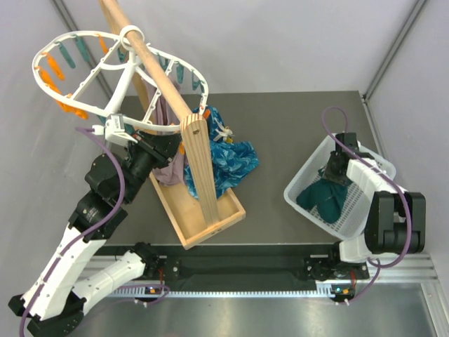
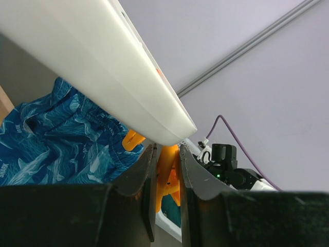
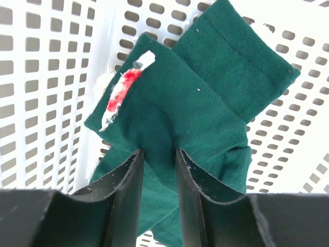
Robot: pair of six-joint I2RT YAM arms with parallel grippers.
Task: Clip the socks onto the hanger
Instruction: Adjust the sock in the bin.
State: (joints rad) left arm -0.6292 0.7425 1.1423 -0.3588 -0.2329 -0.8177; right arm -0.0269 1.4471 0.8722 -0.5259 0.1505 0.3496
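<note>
The white oval hanger (image 1: 43, 78) hangs on the wooden pole at the back left, with teal and orange pegs round its rim. My left gripper (image 1: 111, 128) reaches up to the ring's near edge. In the left wrist view this gripper (image 2: 167, 172) is shut on an orange peg (image 2: 168, 162) under the white hanger rim (image 2: 103, 67). The dark green socks (image 1: 323, 198) lie in the white basket (image 1: 295, 184) at the right. My right gripper (image 3: 158, 154) is down in the basket, its jaws part open around a raised fold of one sock (image 3: 205, 92).
A wooden pole (image 1: 158, 70) rests on an upright wooden stand (image 1: 200, 168) in a long wooden tray. A bright blue cloth (image 1: 230, 158) and a mauve-grey cloth (image 1: 168, 167) hang beside it. A white and red tag (image 3: 123, 90) sticks to the sock. The basket wall (image 3: 51, 77) surrounds my right fingers.
</note>
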